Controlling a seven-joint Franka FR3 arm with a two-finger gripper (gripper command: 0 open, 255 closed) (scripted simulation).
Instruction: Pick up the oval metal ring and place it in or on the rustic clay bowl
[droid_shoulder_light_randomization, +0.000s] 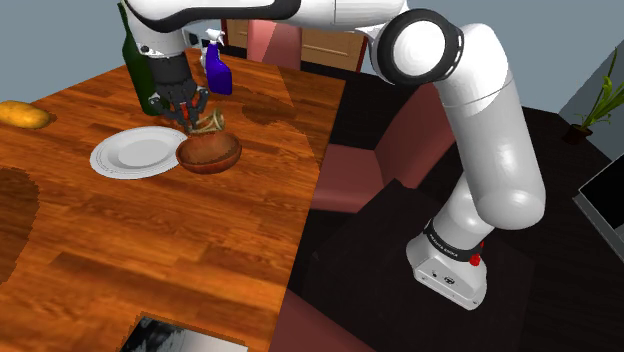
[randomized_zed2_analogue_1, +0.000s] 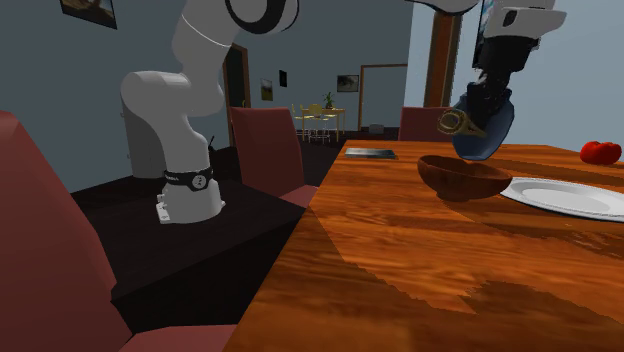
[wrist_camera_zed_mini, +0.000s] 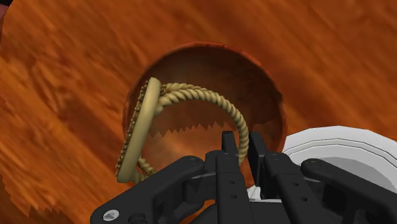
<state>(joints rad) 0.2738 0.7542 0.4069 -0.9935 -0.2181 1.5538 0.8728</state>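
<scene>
Arm (droid_shoulder_light_randomization: 480, 150) reaching steeply down, I see my gripper (wrist_camera_zed_mini: 240, 147) pinched narrowly on the gold ring (wrist_camera_zed_mini: 143, 124), brown bowl (wrist_camera_zed_mini: 261, 89) directly beneath its fingers (wrist_camera_zed_mini: 227, 156).

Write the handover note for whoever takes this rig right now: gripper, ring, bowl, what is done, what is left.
The gripper is shut on the gold-coloured ring, clasping its rope-like band.
The ring is off the table and hangs above the brown bowl, clear of its rim; the wrist view looks past it into the bowl.
The bowl stands upright on the table, close beside the white plate.
Done: pick-up, and the carry to above the bowl.
Left: probably lower a little, open the gripper so the ring drops into the bowl, then withdraw.
</scene>
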